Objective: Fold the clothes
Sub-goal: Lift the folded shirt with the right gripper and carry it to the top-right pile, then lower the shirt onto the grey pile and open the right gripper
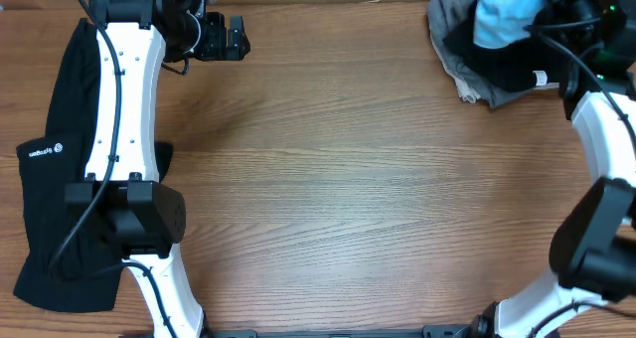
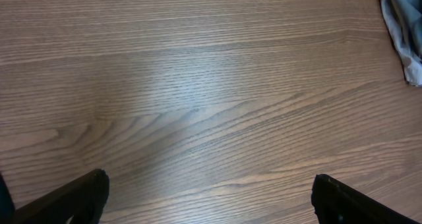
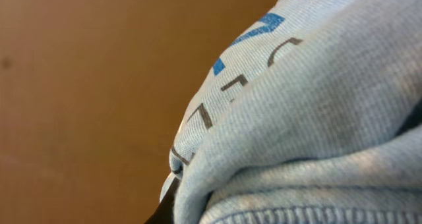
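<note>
Right wrist: light blue T-shirt (image 3: 310, 118) fills the right half of the view, bunched and creased, lettering folded over itself.
Right gripper (image 1: 542, 22): pressed together; by my read it's pinching a fold of that shirt, fingers buried in cloth.
Left gripper (image 2: 208, 184): spread wide, empty, hanging over bare table (image 2: 198, 85).
Black garment (image 1: 45, 179): lying long at the left edge, small white logo up.
Far corner: grey and black clothes (image 1: 477, 70) heaped, T-shirt on top.
Handling: light, limp, sure to sag; better taken at shoulders or hem corners.
Hidden: collar, sleeves and hem can't be made out.
</note>
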Controlling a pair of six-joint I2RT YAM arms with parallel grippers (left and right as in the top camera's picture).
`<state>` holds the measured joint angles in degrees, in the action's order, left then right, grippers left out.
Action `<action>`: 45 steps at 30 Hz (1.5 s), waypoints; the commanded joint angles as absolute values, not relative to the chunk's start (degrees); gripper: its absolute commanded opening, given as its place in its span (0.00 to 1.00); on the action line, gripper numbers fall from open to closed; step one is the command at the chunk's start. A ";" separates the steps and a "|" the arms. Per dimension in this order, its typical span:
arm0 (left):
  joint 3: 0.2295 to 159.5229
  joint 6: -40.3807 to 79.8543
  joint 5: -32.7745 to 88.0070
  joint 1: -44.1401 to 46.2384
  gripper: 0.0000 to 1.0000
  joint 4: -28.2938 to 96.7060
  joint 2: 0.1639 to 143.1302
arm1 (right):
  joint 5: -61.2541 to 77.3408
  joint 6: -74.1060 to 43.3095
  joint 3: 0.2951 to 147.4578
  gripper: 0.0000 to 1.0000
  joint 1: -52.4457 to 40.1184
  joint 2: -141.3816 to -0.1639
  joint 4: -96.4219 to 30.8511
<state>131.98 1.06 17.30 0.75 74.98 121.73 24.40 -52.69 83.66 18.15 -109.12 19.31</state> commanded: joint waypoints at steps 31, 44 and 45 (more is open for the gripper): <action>132.86 0.14 16.93 0.78 1.00 71.70 120.64 | 19.44 -16.93 85.27 1.00 23.40 -103.57 -12.69; 132.86 0.14 15.90 0.78 1.00 71.66 120.64 | -0.95 -4.03 90.50 1.00 15.38 -111.61 0.05; 132.86 0.16 15.90 0.78 1.00 71.59 120.64 | -0.30 -4.05 93.41 1.00 15.38 -114.02 -1.54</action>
